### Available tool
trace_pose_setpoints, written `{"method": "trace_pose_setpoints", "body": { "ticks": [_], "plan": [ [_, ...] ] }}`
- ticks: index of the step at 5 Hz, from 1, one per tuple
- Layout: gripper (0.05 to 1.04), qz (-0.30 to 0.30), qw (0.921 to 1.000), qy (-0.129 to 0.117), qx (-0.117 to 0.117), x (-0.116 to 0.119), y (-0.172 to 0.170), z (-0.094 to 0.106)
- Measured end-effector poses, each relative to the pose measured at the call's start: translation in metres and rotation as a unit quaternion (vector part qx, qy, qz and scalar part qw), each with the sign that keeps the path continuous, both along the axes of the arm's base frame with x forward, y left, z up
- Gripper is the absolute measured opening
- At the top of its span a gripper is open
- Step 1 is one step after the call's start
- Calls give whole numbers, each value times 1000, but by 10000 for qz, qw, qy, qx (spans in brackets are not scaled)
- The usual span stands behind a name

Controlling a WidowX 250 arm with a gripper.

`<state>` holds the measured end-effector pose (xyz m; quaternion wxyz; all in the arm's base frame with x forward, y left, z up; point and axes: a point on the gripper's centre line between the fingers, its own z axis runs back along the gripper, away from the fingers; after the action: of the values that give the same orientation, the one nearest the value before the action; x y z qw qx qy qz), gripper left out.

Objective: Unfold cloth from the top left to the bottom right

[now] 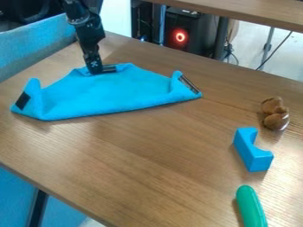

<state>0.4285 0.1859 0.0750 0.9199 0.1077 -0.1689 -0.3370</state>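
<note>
**Wood-grain table [148, 153], plus a cool red ring light [180, 36] out back**

Blue upholstery [33, 48] right along the table's upper left edge, more blue stuff [15, 190] and a dark bar [37, 210] past the lower left one. Beyond the far edge: white panel [117, 17], black case [204, 29] with that ring glowing, another wooden tabletop [254, 11], pale floor [288, 53].

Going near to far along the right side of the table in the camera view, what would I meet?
Green rounded stick → blue notched block → brown lumpy object.
</note>
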Motion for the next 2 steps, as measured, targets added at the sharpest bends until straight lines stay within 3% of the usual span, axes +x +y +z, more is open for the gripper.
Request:
{"method": "trace_pose_setpoints", "body": {
  "ticks": [2],
  "plan": [
    [956, 139, 9997, 198, 68, 4, 3, -20]
  ]
}}
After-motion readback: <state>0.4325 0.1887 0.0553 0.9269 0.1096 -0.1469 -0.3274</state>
